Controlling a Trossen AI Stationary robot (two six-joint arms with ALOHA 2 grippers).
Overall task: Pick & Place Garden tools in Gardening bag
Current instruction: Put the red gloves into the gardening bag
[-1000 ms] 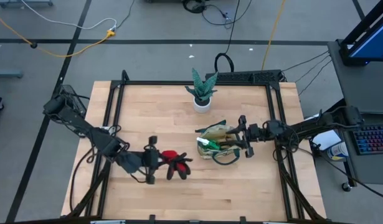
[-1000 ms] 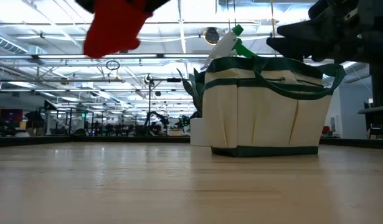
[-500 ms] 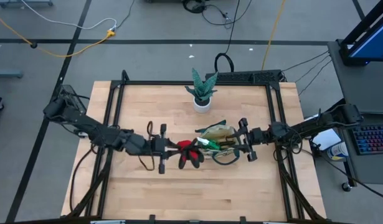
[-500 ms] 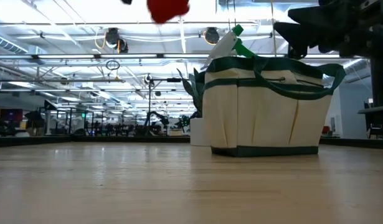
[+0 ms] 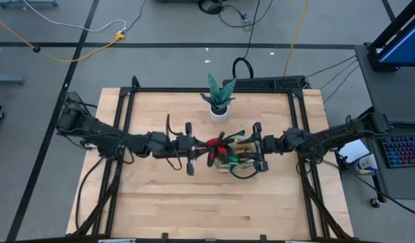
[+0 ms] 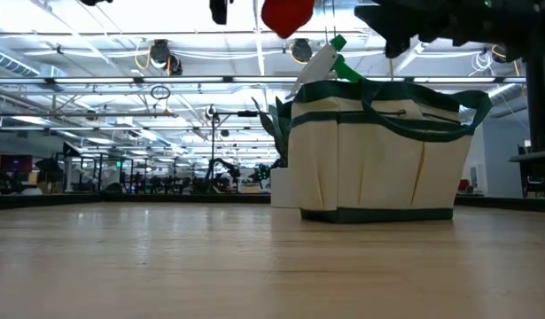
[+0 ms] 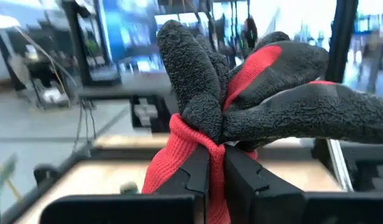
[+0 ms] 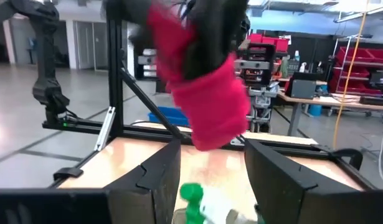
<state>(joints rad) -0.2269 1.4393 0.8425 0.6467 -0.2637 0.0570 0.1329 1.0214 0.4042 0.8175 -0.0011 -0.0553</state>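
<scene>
The red-and-black gloves [image 5: 216, 146] hang in my left gripper [image 5: 198, 147], which is shut on them just left of the beige gardening bag [image 5: 238, 155], above its left rim. In the low view the gloves [image 6: 288, 13] are high above the bag [image 6: 378, 151]. A green spray bottle [image 6: 330, 55] sticks out of the bag's top. My right gripper [image 5: 259, 150] is open and empty over the bag's right side; in its wrist view the gloves [image 8: 210, 106] hang ahead of its spread fingers, with the bottle's head [image 8: 192, 196] below. My left gripper pinches the gloves' red knitted part [image 7: 211, 163] between its two fingers. The fingers come level from the table's left. The gloves are lifted clear of the table, and their black textured fingers [image 7: 272, 106] stick out beyond the fingertips toward the bag.
A green plant in a white pot [image 5: 219, 108] stands behind the bag near the table's far edge. Black frame rails [image 5: 119, 135] run along the table's left and right sides. Bare wood lies toward the near edge.
My left gripper has carried the gloves toward the table's right edge and upward, from the table's left-middle to the bag's left rim, staying shut on them. My right gripper has shifted a little toward the table's left, over the bag.
</scene>
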